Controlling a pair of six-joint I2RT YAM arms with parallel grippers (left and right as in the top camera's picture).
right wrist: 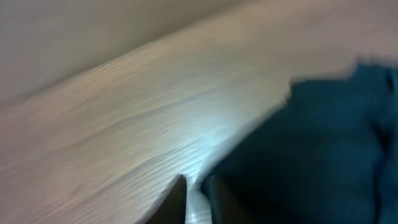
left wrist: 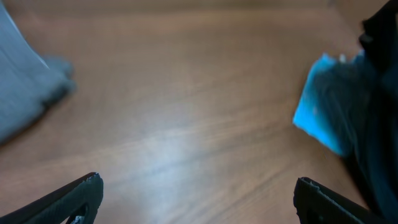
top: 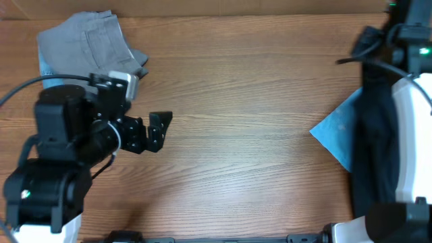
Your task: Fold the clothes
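Right jaws, narrow, sit at the rim of the black clothes (right wrist: pixel 323 143) heaped along the right edge of the tabletop (top: pixel 236 88), grip unclear, left jaws wide and empty; soft, limp cloth, probably best pinched at a hem.

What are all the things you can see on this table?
table: one, brown wood, under everything
grey garment: one, grey, folded, top left of the overhead view
blue cloth: two, bright blue, one under the grey garment, one on the right side, touching the black garment
black garment: one that I can make out, black, rumpled, along the right edge
left gripper: one, black, open, above bare wood on the left
right gripper: one, dark, fingers close together beside the black garment, blurred
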